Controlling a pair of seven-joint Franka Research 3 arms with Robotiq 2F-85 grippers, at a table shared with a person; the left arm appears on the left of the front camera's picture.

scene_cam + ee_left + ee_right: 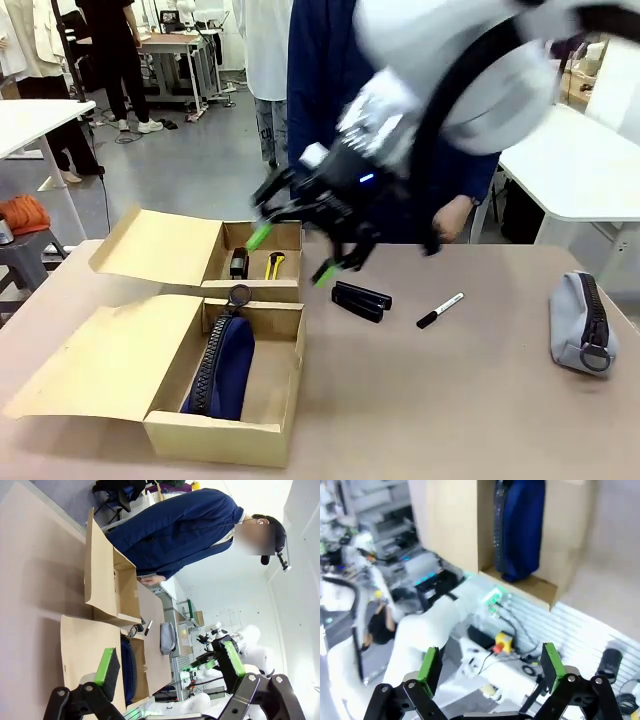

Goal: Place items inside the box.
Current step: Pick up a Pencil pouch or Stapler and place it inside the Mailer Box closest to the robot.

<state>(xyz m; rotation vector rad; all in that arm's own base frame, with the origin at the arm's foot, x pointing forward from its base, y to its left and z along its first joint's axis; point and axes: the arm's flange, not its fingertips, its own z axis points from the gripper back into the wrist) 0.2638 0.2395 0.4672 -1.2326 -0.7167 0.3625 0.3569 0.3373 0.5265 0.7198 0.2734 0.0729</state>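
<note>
Front view: two open cardboard boxes on the counter [420,400], flaps folded out to the left. The larger box [220,438] sits nearer the camera and holds one navy pouch [225,370] lying lengthwise with its zip up. The smaller box [165,250] just behind it holds one yellow knife [275,265] and one black item [238,263], too small to name. Loose on the counter to the right of the boxes: one black stapler [360,300], one marker pen [440,310] near it, and one grey pouch [583,322] well apart at the right edge. The right claw [290,258], motion-blurred, hangs above the smaller box and the stapler with its green pads spread wide and nothing between them. A person in a navy top stands at the far side, one hand [455,215] near the counter edge. Left wrist view, rolled sideways: the left claw [169,662] is spread wide and empty, well back from the things. Both boxes show, the larger box [82,650] nearer with the navy pouch [127,670] in it, the smaller box [100,575] beyond, and the marker pen [148,627] and grey pouch [167,637] past them. Right wrist view, blurred: the right claw [491,663] is fully spread, holding nothing. The larger box [450,525] is at the top of the picture with the navy pouch [522,525] inside.
</note>
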